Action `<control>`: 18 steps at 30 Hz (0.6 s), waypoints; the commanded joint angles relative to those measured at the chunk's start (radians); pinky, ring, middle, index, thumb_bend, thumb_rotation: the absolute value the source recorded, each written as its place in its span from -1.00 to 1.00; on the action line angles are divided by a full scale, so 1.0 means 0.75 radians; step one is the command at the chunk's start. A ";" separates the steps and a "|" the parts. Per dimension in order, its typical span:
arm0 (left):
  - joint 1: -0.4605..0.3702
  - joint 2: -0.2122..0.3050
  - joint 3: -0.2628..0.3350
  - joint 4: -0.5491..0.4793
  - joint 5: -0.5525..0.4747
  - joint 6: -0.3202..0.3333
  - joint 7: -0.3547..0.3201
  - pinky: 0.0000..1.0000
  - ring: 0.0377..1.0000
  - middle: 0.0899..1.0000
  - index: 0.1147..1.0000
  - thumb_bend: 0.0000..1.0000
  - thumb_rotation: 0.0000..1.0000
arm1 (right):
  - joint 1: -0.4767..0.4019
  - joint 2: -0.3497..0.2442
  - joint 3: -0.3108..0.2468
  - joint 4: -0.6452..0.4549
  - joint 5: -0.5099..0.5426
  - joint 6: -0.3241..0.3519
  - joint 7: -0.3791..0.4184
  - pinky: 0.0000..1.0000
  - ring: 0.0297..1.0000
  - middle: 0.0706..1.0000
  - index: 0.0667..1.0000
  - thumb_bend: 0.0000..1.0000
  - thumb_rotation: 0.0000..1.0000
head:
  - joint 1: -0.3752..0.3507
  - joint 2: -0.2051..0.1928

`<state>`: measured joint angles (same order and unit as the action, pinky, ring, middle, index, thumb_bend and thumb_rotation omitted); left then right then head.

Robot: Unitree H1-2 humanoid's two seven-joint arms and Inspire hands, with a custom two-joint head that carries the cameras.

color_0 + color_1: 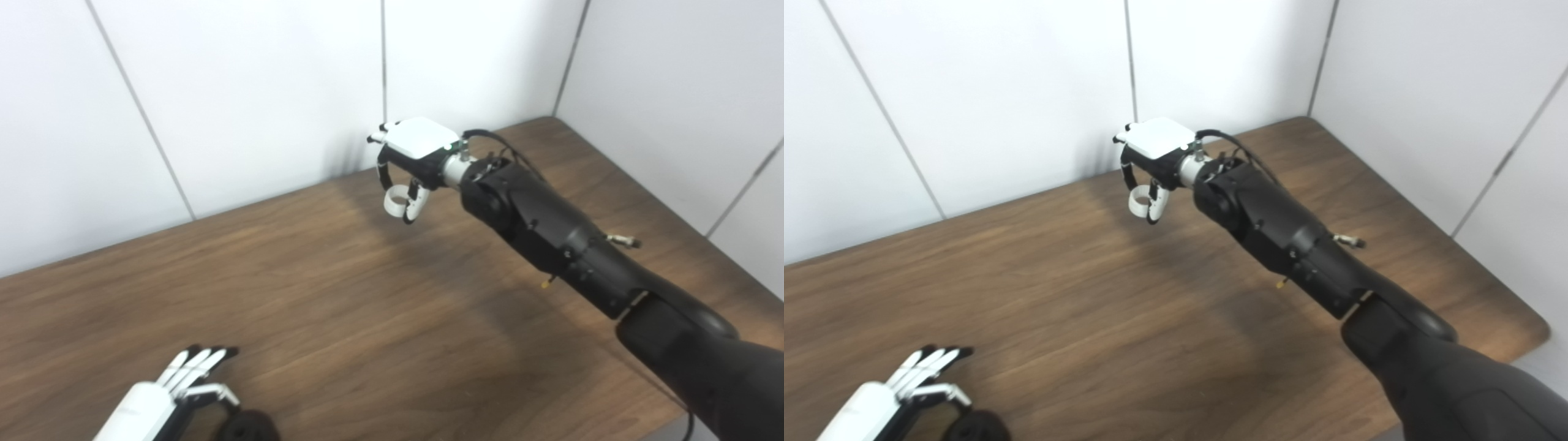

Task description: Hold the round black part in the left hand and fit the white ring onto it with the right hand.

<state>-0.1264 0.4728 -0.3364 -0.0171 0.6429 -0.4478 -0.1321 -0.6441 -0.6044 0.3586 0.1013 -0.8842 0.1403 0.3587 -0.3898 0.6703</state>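
Note:
My right hand (411,160) is raised above the far middle of the table, near the wall, and is shut on the white ring (395,202), which hangs between its fingertips; it also shows in the right eye view (1138,203). My left hand (168,395) lies low at the near left edge, fingers stretched out close together, holding the round black part. The round black part (248,427) is held in the left hand, close to the thumb, partly cut by the picture's bottom edge.
The dark wooden table (343,306) runs to white panelled walls at the back and right. Its right corner (1540,331) shows in the right eye view. My black right arm (582,257) crosses the right side.

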 commanded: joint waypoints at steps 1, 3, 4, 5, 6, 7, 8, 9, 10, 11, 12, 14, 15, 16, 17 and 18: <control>-0.050 -0.025 -0.014 0.012 0.043 0.010 -0.012 1.00 0.88 0.85 -0.18 0.03 -0.90 | -0.041 -0.027 -0.040 -0.092 0.015 -0.032 -0.003 1.00 1.00 0.90 -0.11 0.02 -0.73 | 0.018 0.009; -0.065 -0.047 -0.018 0.013 0.060 0.020 -0.021 1.00 0.88 0.85 -0.18 0.03 -0.90 | -0.035 -0.029 -0.048 -0.128 0.030 -0.038 0.012 1.00 1.00 0.90 -0.11 0.02 -0.73 | 0.051 0.028; -0.074 -0.059 -0.022 0.015 0.066 0.028 -0.029 1.00 0.89 0.85 -0.18 0.03 -0.90 | -0.031 -0.028 -0.054 -0.151 0.043 -0.042 0.024 1.00 1.00 0.91 -0.11 0.02 -0.73 | 0.074 0.041; -0.084 -0.072 -0.026 0.023 0.071 0.034 -0.033 1.00 0.89 0.85 -0.18 0.03 -0.91 | -0.024 -0.023 -0.059 -0.185 0.058 -0.045 0.036 1.00 1.00 0.91 -0.11 0.02 -0.73 | 0.080 0.044; -0.094 -0.085 -0.030 0.030 0.075 0.038 -0.038 1.00 0.89 0.85 -0.18 0.03 -0.91 | -0.019 -0.018 -0.065 -0.217 0.074 -0.048 0.049 1.00 1.00 0.91 -0.11 0.02 -0.73 | 0.109 0.060; -0.105 -0.099 -0.035 0.038 0.087 0.045 -0.041 1.00 0.89 0.85 -0.18 0.03 -0.91 | -0.011 -0.010 -0.072 -0.256 0.093 -0.051 0.063 1.00 1.00 0.91 -0.11 0.02 -0.73 | 0.134 0.068; -0.115 -0.110 -0.040 0.045 0.098 0.051 -0.043 1.00 0.89 0.85 -0.18 0.03 -0.90 | -0.003 -0.001 -0.076 -0.295 0.107 -0.050 0.080 1.00 1.00 0.91 -0.11 0.02 -0.73 | 0.145 0.070; -0.124 -0.123 -0.046 0.051 0.106 0.059 -0.046 1.00 0.89 0.86 -0.18 0.03 -0.90 | 0.005 0.007 -0.078 -0.332 0.118 -0.054 0.092 1.00 1.00 0.91 -0.11 0.02 -0.73 | 0.166 0.077; -0.131 -0.134 -0.052 0.056 0.113 0.068 -0.049 1.00 0.89 0.86 -0.18 0.03 -0.90 | 0.014 0.015 -0.080 -0.367 0.130 -0.059 0.101 1.00 1.00 0.91 -0.11 0.02 -0.73 | 0.185 0.086; -0.138 -0.144 -0.058 0.060 0.117 0.076 -0.053 1.00 0.89 0.86 -0.18 0.03 -0.90 | 0.025 0.024 -0.082 -0.396 0.148 -0.076 0.099 1.00 1.00 0.91 -0.11 0.02 -0.73 | 0.203 0.095; -0.145 -0.154 -0.064 0.065 0.121 0.085 -0.058 1.00 0.90 0.86 -0.18 0.03 -0.90 | 0.036 0.035 -0.085 -0.420 0.171 -0.095 0.095 1.00 1.00 0.90 -0.11 0.02 -0.73 | 0.219 0.101; -0.158 -0.172 -0.074 0.072 0.126 0.099 -0.065 1.00 0.89 0.86 -0.18 0.03 -0.90 | 0.053 0.054 -0.091 -0.469 0.212 -0.111 0.106 1.00 1.00 0.91 -0.11 0.02 -0.73 | 0.254 0.115; -0.164 -0.180 -0.078 0.074 0.129 0.106 -0.067 1.00 0.89 0.86 -0.18 0.03 -0.90 | 0.059 0.060 -0.093 -0.491 0.226 -0.113 0.115 1.00 1.00 0.91 -0.11 0.02 -0.73 | 0.274 0.124; -0.170 -0.188 -0.083 0.075 0.134 0.119 -0.073 1.00 0.89 0.85 -0.18 0.03 -0.90 | 0.065 0.068 -0.095 -0.518 0.241 -0.114 0.125 1.00 1.00 0.91 -0.11 0.02 -0.73 | 0.296 0.135; -0.176 -0.196 -0.086 0.073 0.138 0.135 -0.083 1.00 0.89 0.85 -0.18 0.03 -0.90 | 0.071 0.077 -0.097 -0.541 0.254 -0.114 0.135 1.00 1.00 0.90 -0.11 0.02 -0.73 | 0.308 0.141; -0.182 -0.204 -0.090 0.069 0.142 0.154 -0.095 1.00 0.89 0.85 -0.18 0.03 -0.90 | 0.076 0.087 -0.099 -0.563 0.272 -0.117 0.143 1.00 1.00 0.90 -0.11 0.02 -0.73 | 0.331 0.151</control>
<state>-0.2325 0.3273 -0.3928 0.0346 0.7301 -0.3517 -0.1796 -0.5515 -0.5356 0.3111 -0.2800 -0.6980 0.0673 0.4718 -0.1581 0.7746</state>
